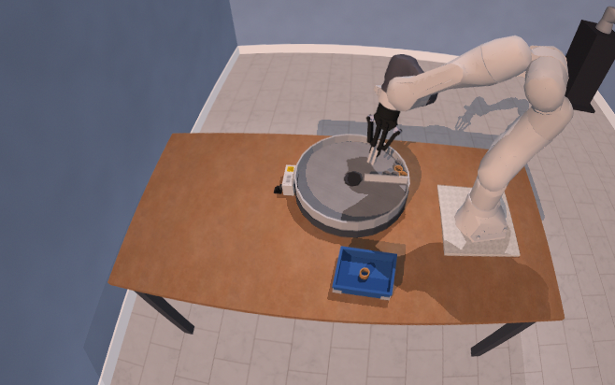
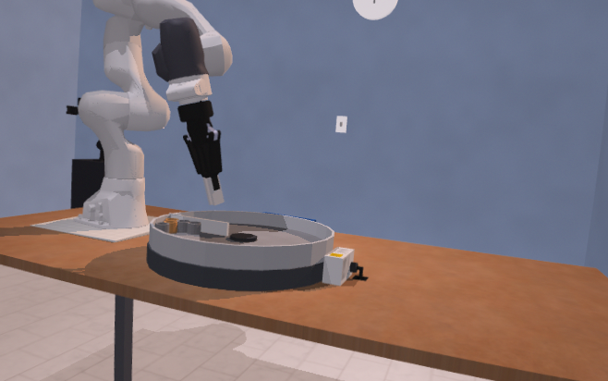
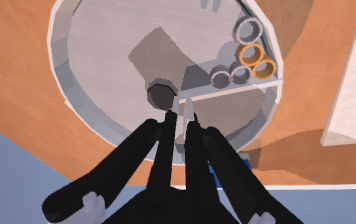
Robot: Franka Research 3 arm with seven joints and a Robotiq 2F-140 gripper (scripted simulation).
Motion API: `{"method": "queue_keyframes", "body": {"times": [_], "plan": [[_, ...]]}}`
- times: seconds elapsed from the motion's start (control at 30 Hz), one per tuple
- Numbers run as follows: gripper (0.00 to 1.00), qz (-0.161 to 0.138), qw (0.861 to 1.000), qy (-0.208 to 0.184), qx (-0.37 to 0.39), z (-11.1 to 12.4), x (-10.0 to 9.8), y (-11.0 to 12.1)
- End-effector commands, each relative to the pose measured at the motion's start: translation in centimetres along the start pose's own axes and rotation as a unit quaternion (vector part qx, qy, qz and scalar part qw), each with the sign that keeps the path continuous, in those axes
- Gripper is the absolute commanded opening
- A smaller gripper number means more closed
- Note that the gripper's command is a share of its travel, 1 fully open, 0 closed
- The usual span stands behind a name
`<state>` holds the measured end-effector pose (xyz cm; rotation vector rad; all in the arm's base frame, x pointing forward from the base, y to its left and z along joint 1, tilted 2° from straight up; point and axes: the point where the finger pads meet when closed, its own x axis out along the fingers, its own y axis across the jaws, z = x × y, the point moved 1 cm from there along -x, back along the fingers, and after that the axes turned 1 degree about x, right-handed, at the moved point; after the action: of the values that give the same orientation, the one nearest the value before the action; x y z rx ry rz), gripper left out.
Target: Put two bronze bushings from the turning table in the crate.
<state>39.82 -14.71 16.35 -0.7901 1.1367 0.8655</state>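
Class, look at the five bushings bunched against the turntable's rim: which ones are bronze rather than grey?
Two are bronze: the orange-ringed pair touching each other at the rim, one beside the largest grey bushing, the other nearer the divider bar. The other three are grey.

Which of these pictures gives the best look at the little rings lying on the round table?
The wrist view: it looks down on the bushings, showing two bronze and three grey as open rings. The top view shows them tiny beside the divider. The exterior view shows them side-on, partly behind the rim.
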Motion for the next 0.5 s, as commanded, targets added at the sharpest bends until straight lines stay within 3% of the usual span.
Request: {"method": "queue_keyframes", "body": {"times": [0.0,0.47], "plan": [[0.06,0.008,0.996,0.0,0.083,-0.3,-0.1,0.4],[0.06,0.02,0.978,0.004,0.209,-2.0,-0.5,1.0]]}}
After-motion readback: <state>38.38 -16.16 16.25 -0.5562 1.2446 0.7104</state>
